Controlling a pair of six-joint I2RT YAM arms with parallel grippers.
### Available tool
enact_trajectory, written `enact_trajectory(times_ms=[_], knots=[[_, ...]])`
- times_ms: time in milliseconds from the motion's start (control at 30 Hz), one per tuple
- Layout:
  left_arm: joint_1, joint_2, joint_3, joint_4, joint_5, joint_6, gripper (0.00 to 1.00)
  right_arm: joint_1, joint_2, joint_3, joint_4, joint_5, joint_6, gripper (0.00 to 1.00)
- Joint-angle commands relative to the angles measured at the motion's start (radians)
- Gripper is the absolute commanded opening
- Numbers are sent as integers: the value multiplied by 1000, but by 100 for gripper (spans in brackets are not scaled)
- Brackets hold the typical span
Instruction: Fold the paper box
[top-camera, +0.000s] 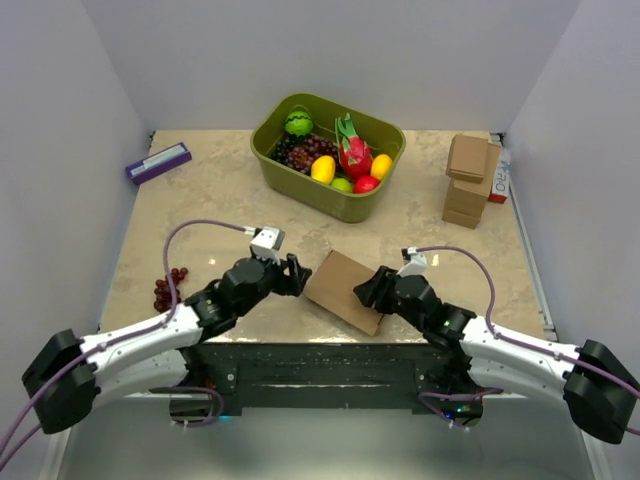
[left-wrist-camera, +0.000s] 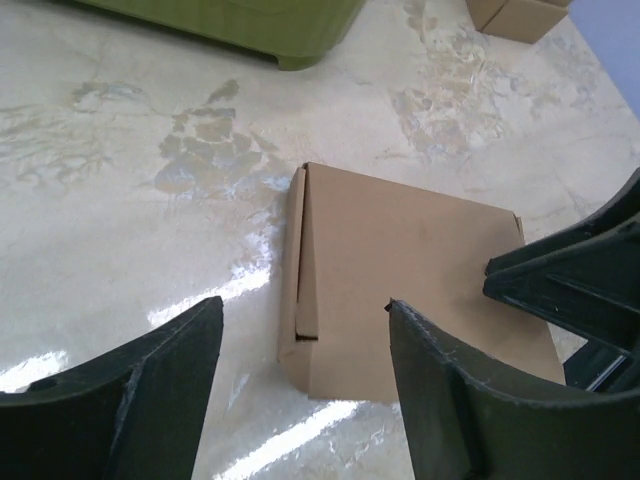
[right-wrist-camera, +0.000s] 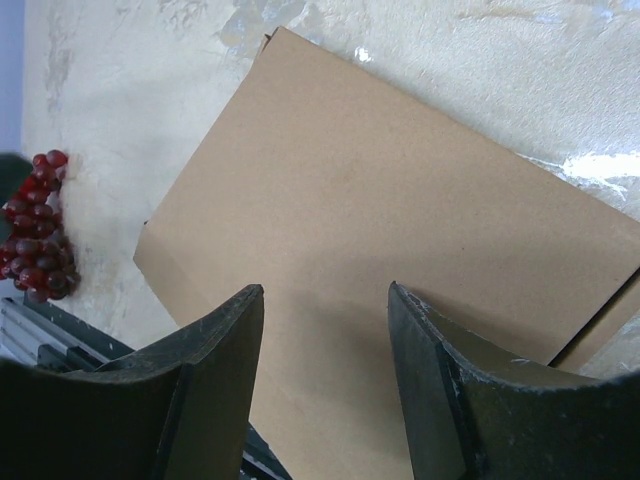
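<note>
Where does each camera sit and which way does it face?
Top external: above, behind the arms, looking down at the table; both arms show.
Left wrist: on the left arm, looking forward at the paper box; left gripper open in view.
Right wrist: on the right arm, above the box top; right gripper open in view.
Shared: both wrist views show the box.

An olive-green bin (top-camera: 320, 196) sits toward the back of the marbled beige desk (top-camera: 220, 200). It is filled with fruit: a small watermelon (top-camera: 298, 123), dark grapes (top-camera: 300, 152), a pink dragon fruit (top-camera: 352, 150) and a yellow lemon (top-camera: 322, 169) (the other red, green and orange pieces are too small to name). A purple box (top-camera: 158, 162) lies at the back left. A stack of small cardboard boxes (top-camera: 468, 180) stands at the back right, with a red-and-white carton (top-camera: 498, 182) just beside it. A bunch of red grapes (top-camera: 168, 289) lies near the left edge.
</note>
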Motion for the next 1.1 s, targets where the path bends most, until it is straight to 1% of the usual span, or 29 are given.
enact_trajectory(times_ms=[0, 67, 133, 167, 267, 433, 533, 600, 733, 833, 867, 900, 933, 1000, 1033, 1067], knots=[[54, 183, 104, 117, 180, 63, 68, 2, 0, -22, -58, 57, 4, 57], [68, 270, 147, 119, 230, 54, 66, 2, 5, -22, -53, 55, 6, 57], [71, 314, 161, 113, 257, 27, 65, 2, 9, -20, -47, 55, 4, 57], [73, 343, 161, 111, 301, 16, 63, 2, 14, -20, -46, 52, 4, 57], [71, 364, 154, 110, 347, -13, 60, 4, 19, -22, -41, 53, 4, 57], [71, 378, 145, 84, 347, -29, 59, 2, 40, -26, -18, 49, 1, 57], [70, 387, 143, 67, 341, -32, 57, 2, 45, -28, -9, 44, 1, 57], [71, 384, 146, 42, 308, -32, 57, 4, 45, -28, -6, 44, -1, 57], [71, 380, 148, -1, 240, -18, 61, 2, 43, -31, 0, 38, -1, 57], [68, 384, 151, -2, 248, -16, 60, 4, 39, -33, -1, 38, -1, 57], [65, 383, 148, -1, 257, -16, 55, 2, 37, -33, -3, 40, -1, 57], [61, 381, 148, 2, 257, -15, 52, 2, 34, -31, -4, 41, -1, 57], [50, 380, 148, 4, 257, -15, 47, 4, 35, -31, -7, 43, -1, 57], [36, 374, 142, 11, 257, -16, 41, 2, 35, -33, -7, 44, -1, 57], [27, 372, 135, 15, 258, -22, 36, 2, 37, -33, -6, 46, -1, 57], [24, 372, 132, 28, 257, -27, 34, 2, 43, -33, -4, 46, -1, 57]])
